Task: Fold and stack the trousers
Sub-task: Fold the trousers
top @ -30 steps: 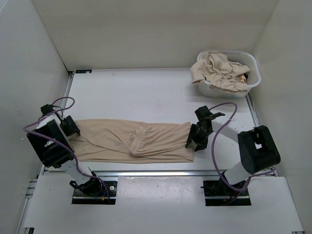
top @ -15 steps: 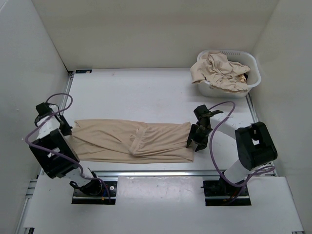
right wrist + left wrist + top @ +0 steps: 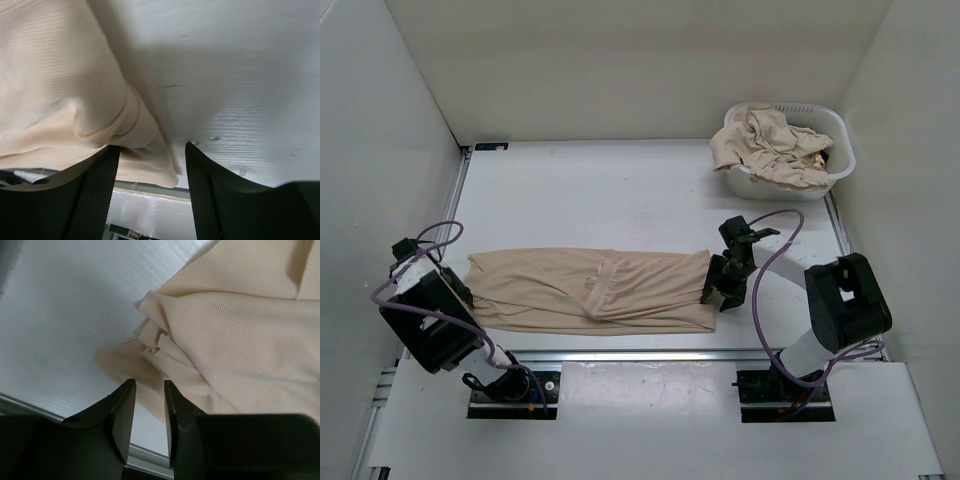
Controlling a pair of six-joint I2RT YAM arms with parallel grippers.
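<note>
One pair of beige trousers (image 3: 590, 290) lies flat and lengthwise across the near part of the white table (image 3: 620, 195). My left gripper (image 3: 460, 292) sits just off their left end. In the left wrist view its fingers (image 3: 149, 390) stand a narrow gap apart with nothing between them, and the crumpled fabric corner (image 3: 150, 347) lies just beyond the tips. My right gripper (image 3: 716, 288) is at the trousers' right end. In the right wrist view it is open wide (image 3: 152, 157), and the folded edge of the trousers (image 3: 145, 145) lies between the fingers.
A white plastic basket (image 3: 842, 135) stands at the far right corner, heaped with more beige trousers (image 3: 770, 145). White walls close in the table on the left, back and right. A metal rail (image 3: 640, 355) runs along the near edge.
My left arm has shifted a little towards the near edge, off the trousers' left end, which now lies uncovered. The right arm has barely moved.
</note>
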